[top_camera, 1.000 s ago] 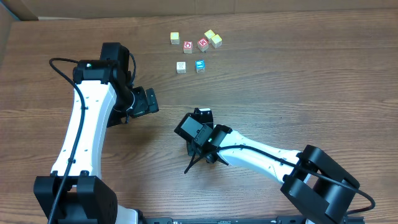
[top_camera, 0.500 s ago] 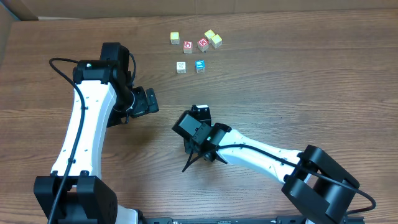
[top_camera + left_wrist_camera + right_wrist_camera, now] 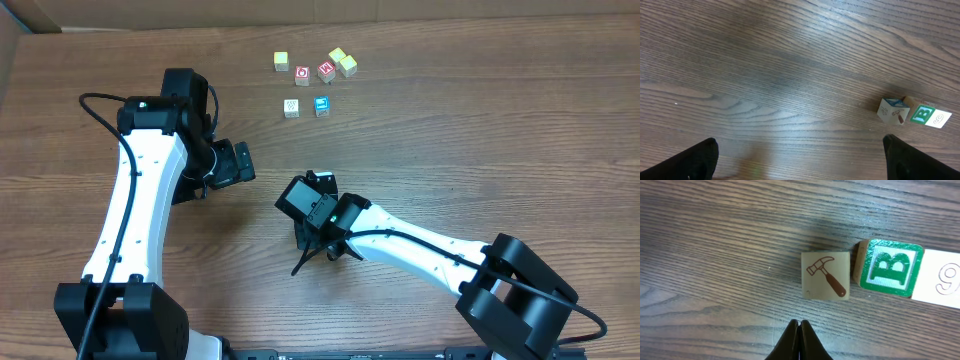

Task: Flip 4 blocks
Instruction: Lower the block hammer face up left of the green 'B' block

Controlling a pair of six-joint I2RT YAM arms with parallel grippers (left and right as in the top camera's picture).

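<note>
And the right claw [image 3: 798, 340] is pinched shut and empty, tips poised just short of the hammer block [image 3: 826, 275], probably to tip it over. The green B block [image 3: 888, 267] sits just beside it. The left claw [image 3: 800, 150] gapes wide, idle and holding nothing.

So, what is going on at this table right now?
The right gripper is shut and empty, its tip pointing at a block with a hammer picture. Beside that block lie a green B block and a pale block, all in one row on the table. The left gripper stands wide open off to the side, holding nothing. No block is being lifted or turned yet.
</note>
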